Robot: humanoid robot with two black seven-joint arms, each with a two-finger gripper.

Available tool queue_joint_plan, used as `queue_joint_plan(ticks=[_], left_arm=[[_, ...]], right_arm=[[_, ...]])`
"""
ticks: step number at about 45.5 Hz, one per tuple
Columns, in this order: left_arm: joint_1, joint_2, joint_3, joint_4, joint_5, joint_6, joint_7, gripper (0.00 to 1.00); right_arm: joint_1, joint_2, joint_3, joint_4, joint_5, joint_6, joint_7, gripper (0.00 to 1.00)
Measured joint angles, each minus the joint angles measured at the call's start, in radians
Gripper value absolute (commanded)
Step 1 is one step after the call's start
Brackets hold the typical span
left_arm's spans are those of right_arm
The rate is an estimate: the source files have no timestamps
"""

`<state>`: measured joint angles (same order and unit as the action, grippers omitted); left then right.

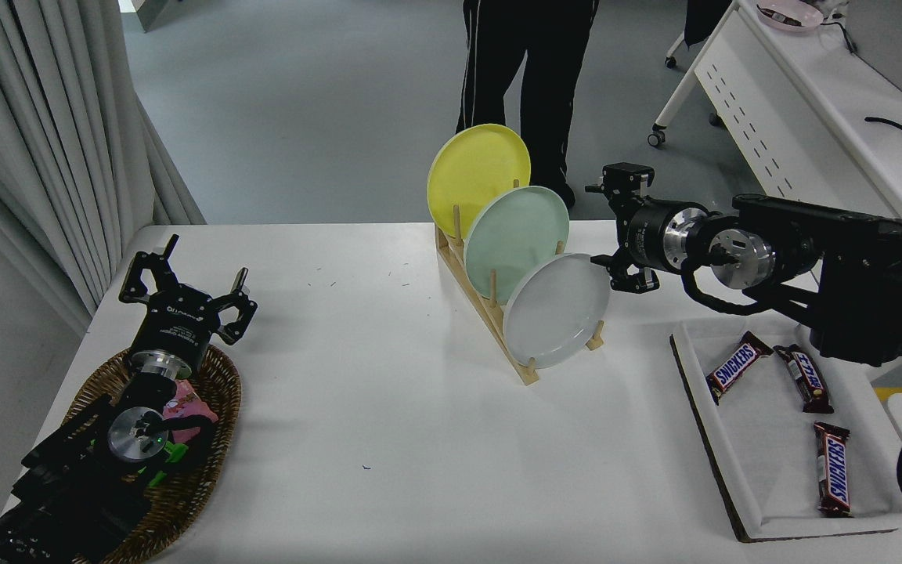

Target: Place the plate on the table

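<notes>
Nearest in the wooden rack, the glossy, round grey-white plate stands on edge. Your right gripper hovers open-jawed beside its upper right rim; grip there firmly, since it looks rigid, slippery and breakable.

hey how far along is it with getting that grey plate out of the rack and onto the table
Nothing is finished: the plate stands upright in the wooden rack, in front of the mint green plate. In hand: the right pincer is open at the plate's upper right rim, not gripping. The left pincer is parked over the basket. Left: grasp, lift out, lay it on the table.
</notes>
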<state>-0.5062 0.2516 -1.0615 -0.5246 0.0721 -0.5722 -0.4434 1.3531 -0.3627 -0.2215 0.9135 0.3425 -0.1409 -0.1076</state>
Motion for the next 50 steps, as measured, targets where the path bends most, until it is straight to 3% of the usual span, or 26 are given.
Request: queue_joint_plan(ticks=[24, 31, 36, 50], left_arm=[[0.000, 0.000, 0.000, 0.000, 0.000, 0.000, 0.000, 1.00], [0.000, 0.000, 0.000, 0.000, 0.000, 0.000, 0.000, 1.00], [0.000, 0.000, 0.000, 0.000, 0.000, 0.000, 0.000, 1.00], [0.000, 0.000, 0.000, 0.000, 0.000, 0.000, -0.001, 1.00]], right_arm=[[0.004, 0.111, 0.000, -0.062, -0.075, 0.022, -0.083, 0.99], [0.004, 0.121, -0.001, -0.068, -0.080, 0.031, -0.101, 0.85], [0.004, 0.125, -0.001, -0.070, -0.082, 0.034, -0.109, 0.65], [0.007, 0.127, 0.001, -0.071, -0.084, 0.021, -0.118, 0.64]])
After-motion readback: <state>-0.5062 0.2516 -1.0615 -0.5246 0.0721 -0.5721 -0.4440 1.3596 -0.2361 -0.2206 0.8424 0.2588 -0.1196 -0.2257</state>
